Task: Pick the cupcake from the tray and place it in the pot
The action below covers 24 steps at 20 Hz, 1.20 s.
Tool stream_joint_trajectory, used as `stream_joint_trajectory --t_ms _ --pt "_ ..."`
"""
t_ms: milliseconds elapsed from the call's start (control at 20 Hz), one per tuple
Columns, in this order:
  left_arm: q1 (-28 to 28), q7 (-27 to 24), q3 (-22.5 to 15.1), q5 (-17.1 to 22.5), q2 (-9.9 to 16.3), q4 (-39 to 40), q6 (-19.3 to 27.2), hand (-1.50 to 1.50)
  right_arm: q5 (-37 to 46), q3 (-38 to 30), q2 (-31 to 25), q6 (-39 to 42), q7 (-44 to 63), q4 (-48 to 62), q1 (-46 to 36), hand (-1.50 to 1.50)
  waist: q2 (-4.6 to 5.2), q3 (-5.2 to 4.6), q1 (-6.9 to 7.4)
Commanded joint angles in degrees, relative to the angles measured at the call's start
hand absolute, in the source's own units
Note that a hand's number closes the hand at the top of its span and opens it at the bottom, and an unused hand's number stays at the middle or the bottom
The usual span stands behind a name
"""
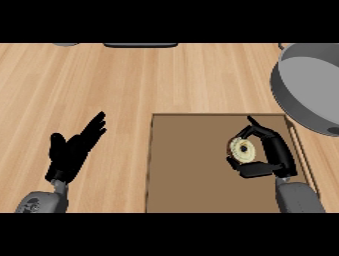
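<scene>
**Right hand closed around cupcake over the tray**

Head view, looking steeply down on a pale wood tabletop.

Right hand: black, at the end of a grey forearm coming in from the lower edge. Fingers and thumb curl into a ring around the cupcake. The cupcake shows as a small pale, cream-coloured round, its face looking up toward the camera. Fingers wrap over its top and far side; thumb closes beneath it. Part of it is hidden by the hand. Cannot tell whether it rests on the tray or is lifted clear of it.

Tray: flat brown rectangle with a darker rim, lying directly under the right hand and spreading out to its left. The hand sits over the tray's right half, near the right rim.

Pot: large, grey, round, with a dark handle at its near side. It stands beyond the right hand and to its right, off the tray, overlapping the tray's far right corner in this view. Well apart from the cupcake.

Left hand: open, fingers straight and pointing up and away, resting over bare tabletop to the left of the tray, holding nothing.

Two dark objects at the far edge, cut off; unidentifiable.
</scene>
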Motion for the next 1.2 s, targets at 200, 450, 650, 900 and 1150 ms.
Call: stream_joint_trajectory --t_ms 200,450,650,900,1150 --pt "3.47 -0.18 2.01 0.4 0.98 -1.62 1.41 0.0 -6.07 -23.5 -9.72 -17.59 -1.77 -0.89 12.03 1.5 0.58 0.86 -5.03" --pt "2.51 -0.74 -0.13 -1.11 -0.34 -0.01 0.98 0.0 -7.66 -28.22 -10.62 -20.34 -1.09 -6.57 19.56 1.5 1.04 0.74 -1.58" --pt "1.92 2.52 -0.26 -0.26 -0.24 -3.7 -0.13 0.0 -4.93 -27.81 -9.95 -24.09 4.71 -16.71 24.2 1.5 1.09 0.78 0.19" --pt "2.81 -1.05 0.11 -1.0 -0.02 -0.07 -1.14 0.0 2.03 -26.52 -13.58 -26.8 15.54 -31.2 29.63 1.5 1.15 0.69 0.06" --pt "-1.75 4.07 -0.43 -2.12 -2.39 -1.62 1.64 0.0 10.9 -24.59 -17.89 -28.11 31.44 -38.48 25.75 1.5 1.2 0.77 0.51"
